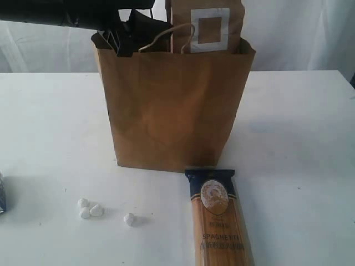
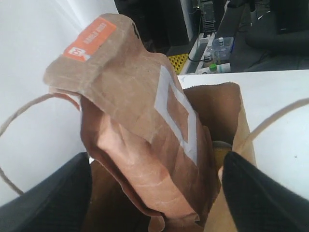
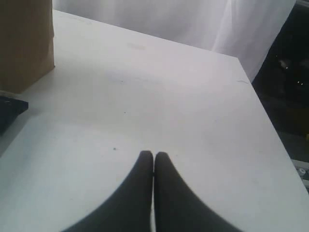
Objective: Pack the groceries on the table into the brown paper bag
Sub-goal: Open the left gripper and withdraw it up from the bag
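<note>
brown pouch [image 2: 140, 145] in the brown paper bag [image 1: 172, 111]
our left fingers [image 2: 48, 198] spread around it; right fingers [image 3: 140, 193] together over the counter [image 3: 169, 96]

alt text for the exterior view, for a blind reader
A tall brown paper bag stands on a white table, with a brown pouch sticking up out of its top and the black left gripper at its mouth. A spaghetti packet lies in front of the bag, with small white lumps nearby.

Odd bits I saw
Three small white lumps [image 1: 96, 210] sat clustered, a fourth lump [image 1: 129, 219] just apart; a white curtain [image 1: 299, 33] hung behind.
</note>
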